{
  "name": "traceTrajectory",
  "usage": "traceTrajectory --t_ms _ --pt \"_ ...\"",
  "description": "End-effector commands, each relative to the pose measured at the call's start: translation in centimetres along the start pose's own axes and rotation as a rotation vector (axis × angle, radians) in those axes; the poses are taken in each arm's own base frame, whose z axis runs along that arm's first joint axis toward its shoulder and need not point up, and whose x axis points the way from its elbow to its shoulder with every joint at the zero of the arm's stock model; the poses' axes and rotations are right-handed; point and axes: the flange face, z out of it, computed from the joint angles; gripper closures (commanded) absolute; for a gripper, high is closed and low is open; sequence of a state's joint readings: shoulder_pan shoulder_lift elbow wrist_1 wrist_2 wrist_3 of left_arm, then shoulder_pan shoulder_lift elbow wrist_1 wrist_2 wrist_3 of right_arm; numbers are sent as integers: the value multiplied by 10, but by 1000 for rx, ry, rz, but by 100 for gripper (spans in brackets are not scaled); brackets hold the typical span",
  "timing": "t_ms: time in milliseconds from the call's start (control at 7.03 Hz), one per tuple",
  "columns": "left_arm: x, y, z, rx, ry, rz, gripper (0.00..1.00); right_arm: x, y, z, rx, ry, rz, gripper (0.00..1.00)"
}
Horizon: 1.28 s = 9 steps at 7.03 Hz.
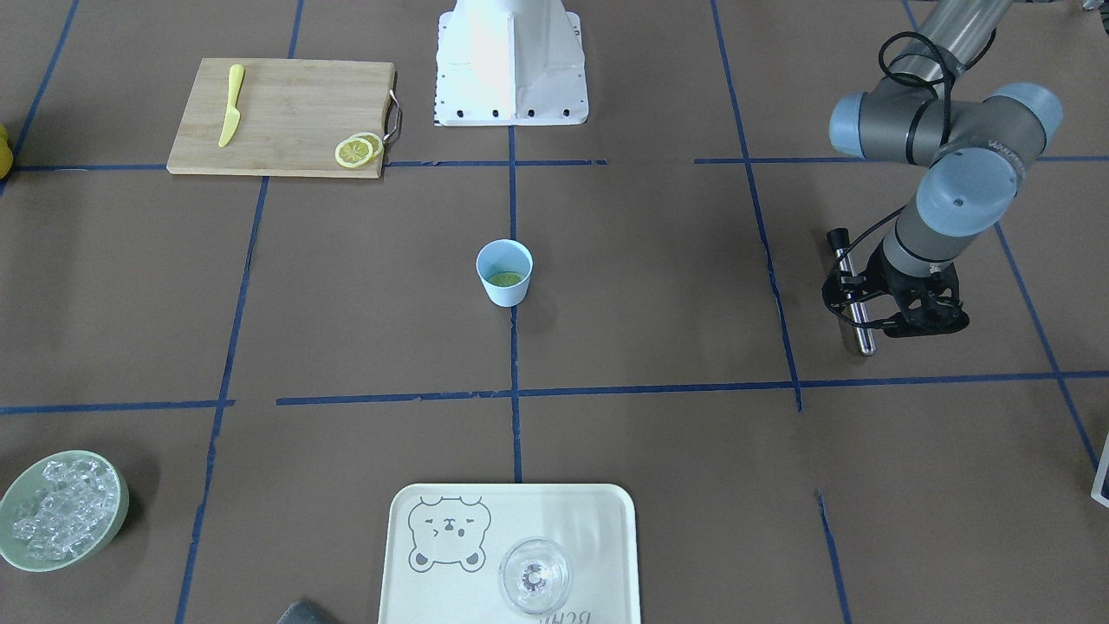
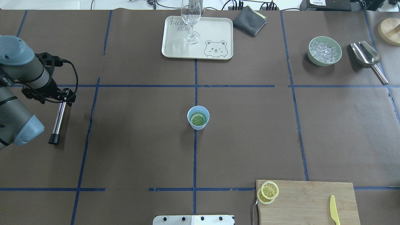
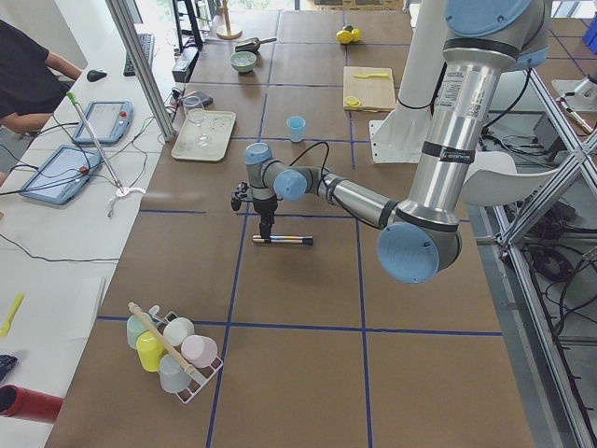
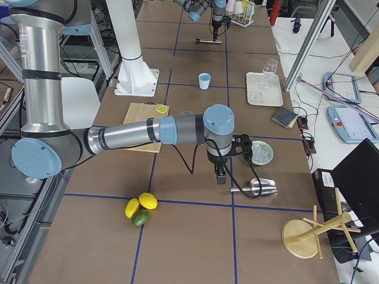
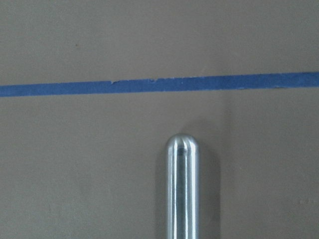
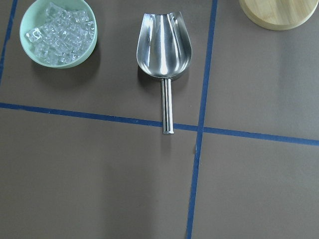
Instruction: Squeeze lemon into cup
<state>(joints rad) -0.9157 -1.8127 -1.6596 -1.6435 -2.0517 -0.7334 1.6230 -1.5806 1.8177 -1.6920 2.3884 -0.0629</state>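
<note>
The pale blue cup (image 2: 198, 117) stands at the table's centre, and also shows in the front view (image 1: 504, 273). A lemon slice (image 2: 198, 119) lies flat inside it and looks greenish there. Two more lemon slices (image 2: 268, 192) lie overlapped on the corner of the cutting board (image 2: 306, 200). My left gripper (image 2: 65, 97) is far to the cup's left, low over a metal rod (image 2: 58, 122) that lies flat on the table. I cannot tell whether it grips the rod. My right gripper (image 4: 220, 176) shows only in the exterior right view, above a steel scoop (image 6: 164, 45), and is empty, but I cannot tell whether it is open or closed.
A yellow knife (image 2: 334, 214) lies on the cutting board. A cream tray (image 2: 215, 31) with a clear glass (image 2: 190, 18) and a grey cloth (image 2: 250, 20) sit at the far edge. A green bowl of ice (image 2: 310, 53) is beside the scoop.
</note>
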Motion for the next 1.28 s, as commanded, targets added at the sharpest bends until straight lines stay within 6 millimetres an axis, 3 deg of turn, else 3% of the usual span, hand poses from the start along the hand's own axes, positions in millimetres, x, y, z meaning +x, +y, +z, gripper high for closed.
traceTrajectory --t_ms 0,142,285,569,854,996,1139 --pt "-29 -22 -69 86 20 49 0 0 0 1 -2 0 0 0" --pt "-37 -20 -96 92 6 58 0 0 0 1 -4 0 3 0" --pt "-61 -23 -131 123 -6 92 0 1 1 2 -6 -2 6 0" --pt "-143 -24 -162 112 45 179 0 4 2 6 -13 -9 14 0" --pt "-246 -8 -159 93 95 230 0 4 2 6 -14 -9 15 0" --pt "-286 6 -151 85 113 210 0 7 3 9 -19 -9 20 0" --pt "-308 19 -145 74 114 205 0 9 3 10 -22 -9 24 0"
